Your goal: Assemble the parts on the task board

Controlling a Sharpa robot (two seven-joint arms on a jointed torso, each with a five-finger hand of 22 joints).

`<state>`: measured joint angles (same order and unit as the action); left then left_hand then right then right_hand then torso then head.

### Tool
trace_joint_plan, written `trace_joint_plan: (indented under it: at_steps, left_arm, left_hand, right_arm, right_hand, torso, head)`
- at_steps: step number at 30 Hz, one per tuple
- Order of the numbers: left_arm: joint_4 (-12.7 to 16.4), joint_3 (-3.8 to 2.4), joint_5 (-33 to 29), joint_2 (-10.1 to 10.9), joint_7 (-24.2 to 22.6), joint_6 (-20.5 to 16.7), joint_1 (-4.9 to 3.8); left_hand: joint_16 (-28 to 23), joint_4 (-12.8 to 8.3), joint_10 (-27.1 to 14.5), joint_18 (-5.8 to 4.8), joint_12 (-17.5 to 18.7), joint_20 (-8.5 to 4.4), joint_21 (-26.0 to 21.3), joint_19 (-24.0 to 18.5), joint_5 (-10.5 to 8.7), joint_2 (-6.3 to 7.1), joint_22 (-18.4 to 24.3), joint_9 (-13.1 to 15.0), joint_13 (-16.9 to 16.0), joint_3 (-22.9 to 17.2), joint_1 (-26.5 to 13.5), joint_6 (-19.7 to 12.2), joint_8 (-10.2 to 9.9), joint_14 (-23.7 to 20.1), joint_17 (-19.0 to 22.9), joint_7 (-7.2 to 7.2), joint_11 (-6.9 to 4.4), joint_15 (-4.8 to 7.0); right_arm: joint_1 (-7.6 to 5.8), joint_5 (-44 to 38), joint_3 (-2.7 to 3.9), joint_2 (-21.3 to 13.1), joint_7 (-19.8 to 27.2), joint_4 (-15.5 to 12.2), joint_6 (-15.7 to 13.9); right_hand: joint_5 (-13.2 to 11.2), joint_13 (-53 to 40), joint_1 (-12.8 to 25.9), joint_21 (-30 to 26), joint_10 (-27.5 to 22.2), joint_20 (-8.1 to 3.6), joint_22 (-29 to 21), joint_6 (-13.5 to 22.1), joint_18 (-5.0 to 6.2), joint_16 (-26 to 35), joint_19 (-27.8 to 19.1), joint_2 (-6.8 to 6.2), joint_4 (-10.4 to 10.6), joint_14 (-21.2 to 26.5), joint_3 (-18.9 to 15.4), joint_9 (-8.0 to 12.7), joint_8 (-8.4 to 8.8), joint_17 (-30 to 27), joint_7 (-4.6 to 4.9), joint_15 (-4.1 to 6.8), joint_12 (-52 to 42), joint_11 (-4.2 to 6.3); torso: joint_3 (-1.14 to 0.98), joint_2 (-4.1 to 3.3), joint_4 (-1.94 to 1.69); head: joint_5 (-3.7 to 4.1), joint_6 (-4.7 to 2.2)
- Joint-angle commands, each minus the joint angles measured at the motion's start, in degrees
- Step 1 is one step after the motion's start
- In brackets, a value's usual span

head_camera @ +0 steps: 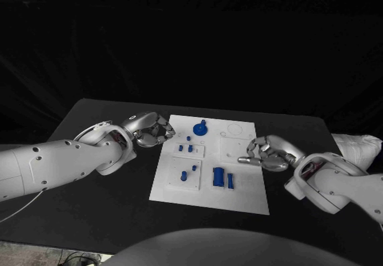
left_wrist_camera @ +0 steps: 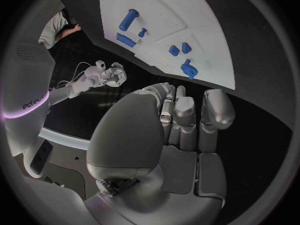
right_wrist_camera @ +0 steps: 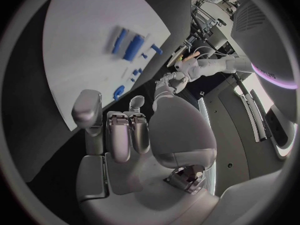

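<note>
The white task board (head_camera: 211,191) lies in the middle of the black table. On it are a round blue part (head_camera: 200,129) at the far end, small blue pieces (head_camera: 185,148) in the middle, and a thick blue cylinder (head_camera: 218,176) beside a thin blue bar (head_camera: 231,180). My left hand (head_camera: 151,130) hovers at the board's left edge with its fingers curled in and nothing in it. My right hand (head_camera: 267,153) is at the board's right edge, also curled in and holding nothing. The left wrist view shows the left hand (left_wrist_camera: 181,120) facing the board (left_wrist_camera: 206,20). The right wrist view shows the right hand (right_wrist_camera: 125,130) facing the board (right_wrist_camera: 81,60).
Black tabletop (head_camera: 96,199) surrounds the board on all sides. Something white (head_camera: 355,147) lies at the table's far right edge. The right hand (left_wrist_camera: 109,75) appears across the board in the left wrist view, and the left hand (right_wrist_camera: 175,80) in the right wrist view.
</note>
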<state>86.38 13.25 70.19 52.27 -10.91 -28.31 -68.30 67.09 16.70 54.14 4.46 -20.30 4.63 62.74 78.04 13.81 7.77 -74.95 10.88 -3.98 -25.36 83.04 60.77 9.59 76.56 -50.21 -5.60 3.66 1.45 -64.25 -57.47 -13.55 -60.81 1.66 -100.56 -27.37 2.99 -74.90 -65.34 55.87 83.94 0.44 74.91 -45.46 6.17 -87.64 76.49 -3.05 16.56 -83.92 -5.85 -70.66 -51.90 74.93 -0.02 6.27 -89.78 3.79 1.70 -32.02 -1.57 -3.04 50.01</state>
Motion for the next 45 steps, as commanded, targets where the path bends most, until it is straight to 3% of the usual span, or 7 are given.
trace_joint_plan:
  at_steps: [1,9,11,16,23,30,45]
  left_arm:
    - [2.05,-0.06,-5.62,1.21,-7.67,-7.53,-0.30]
    - [5.59,-0.07,-24.07,2.99,-17.28,-7.70,-2.56]
    - [5.70,-0.07,-31.03,2.74,-19.01,-4.17,-2.82]
    - [5.45,-0.06,-48.04,1.59,-21.25,6.08,-3.00]
    - [4.85,-0.05,-56.99,0.67,-22.13,11.51,-2.90]
    - [4.83,-1.38,-49.17,0.01,-19.03,3.10,-1.74]
    - [3.70,-12.07,-68.10,-6.83,-18.90,-13.93,7.16]
  left_hand:
    - [-6.15,-0.05,-0.62,2.04,-0.85,0.62,-8.96,-5.06,-0.22,-0.05,-5.71,-0.10,-0.33,2.18,-2.87,-0.49,-0.14,-6.36,8.27,-0.14,0.19,-0.69]
    - [-31.36,-1.69,-7.42,2.07,-1.27,3.66,-45.63,-40.62,1.11,-0.89,3.90,-1.40,-0.28,13.27,-13.89,-2.43,-1.73,-42.74,24.70,-1.46,2.24,-6.70]
    - [-41.38,-1.59,-17.30,0.58,3.24,3.95,-55.05,-54.84,-3.84,-1.49,8.43,-2.61,-0.64,18.22,-17.87,-7.09,-4.17,-56.83,30.45,-0.53,0.90,-5.81]
    - [-67.09,0.60,-49.30,-1.03,17.82,7.07,-62.08,-77.55,-10.04,9.55,62.56,-8.59,2.62,41.72,-20.98,-39.24,-7.68,-76.56,50.21,9.90,-10.37,-2.95]
    - [-67.09,0.75,-51.60,-0.90,18.86,9.80,-62.31,-78.09,-10.08,9.97,67.59,-9.18,2.97,41.82,-23.81,-45.89,-7.96,-76.56,50.21,12.88,-12.95,-3.43]
    - [-67.09,-12.41,-54.14,-4.46,20.30,-4.63,-62.74,-78.04,-13.81,-2.99,74.95,-10.88,3.98,25.36,-68.82,-60.77,-9.59,-76.56,50.21,5.60,-3.66,-1.45]
    - [-67.09,-16.70,-54.14,-4.46,20.30,-4.63,-62.74,-78.04,-13.81,-7.77,74.95,-10.88,3.98,25.36,-83.04,-60.77,-9.59,-76.56,50.21,5.60,-3.66,-1.45]
  right_arm:
    - [-2.13,13.40,0.04,-0.44,11.91,-0.14,-7.77]
    - [-7.77,36.45,0.04,-0.01,23.55,1.24,-0.39]
    - [-8.31,40.64,0.04,0.39,25.17,1.88,4.72]
    - [-8.74,46.06,0.03,1.03,27.77,2.91,12.90]
    - [-8.33,47.72,0.02,0.99,29.78,3.36,15.22]
    - [-7.33,45.07,1.25,2.36,26.18,3.92,7.75]
    - [2.34,55.58,11.67,14.01,27.83,9.59,-13.01]
  right_hand:
    - [-0.17,-13.02,4.82,-8.98,4.20,0.64,4.41,-0.15,1.42,4.07,-4.67,3.86,-0.01,-1.20,-1.85,3.17,3.34,4.72,0.60,-0.94,2.12,-0.93]
    - [0.17,25.57,9.05,-43.37,-37.93,8.26,-11.12,5.04,0.74,53.66,-27.94,11.16,-0.22,35.72,-9.11,24.45,25.86,-37.55,8.33,-11.26,55.91,-10.72]
    - [-0.51,33.45,7.67,-52.44,-54.38,10.37,-18.03,11.37,-1.30,68.22,-42.05,11.13,0.08,52.75,-10.05,30.66,33.79,-44.94,5.21,-16.68,69.10,-14.92]
    - [0.06,67.47,5.66,-55.87,-83.20,15.70,-74.91,31.89,-1.54,87.64,-76.49,6.52,0.26,83.92,-7.28,53.48,47.51,-74.93,-7.53,-12.72,88.18,-2.21]
    - [-0.02,74.90,4.37,-55.87,-83.94,14.48,-74.91,34.53,-0.04,87.64,-76.49,5.94,0.30,83.92,-3.96,61.37,50.19,-74.93,-9.31,-10.67,89.78,2.42]
    - [-2.99,74.90,50.86,-55.87,-83.94,-0.44,-74.91,45.46,-6.17,87.64,-76.49,3.05,-16.56,83.92,5.85,70.66,51.90,-74.93,0.02,-6.27,89.78,-3.79]
    - [-2.99,74.90,65.34,-55.87,-83.94,-0.44,-74.91,45.46,-6.17,87.64,-76.49,3.05,-16.56,83.92,5.85,70.66,51.90,-74.93,0.02,-6.27,89.78,-3.79]
  torso:
    - [-0.01,0.24,-0.15]
    - [0.00,0.76,0.29]
    - [-0.02,0.70,0.42]
    - [-0.14,0.50,0.11]
    - [-0.19,0.27,-0.14]
    - [-0.30,0.39,0.18]
    - [-1.40,0.74,1.27]
  head:
    - [0.04,-0.01]
    - [-0.11,-0.01]
    - [0.04,-0.01]
    - [0.92,-0.01]
    - [1.52,-0.01]
    - [1.35,-1.21]
    - [2.67,-12.48]
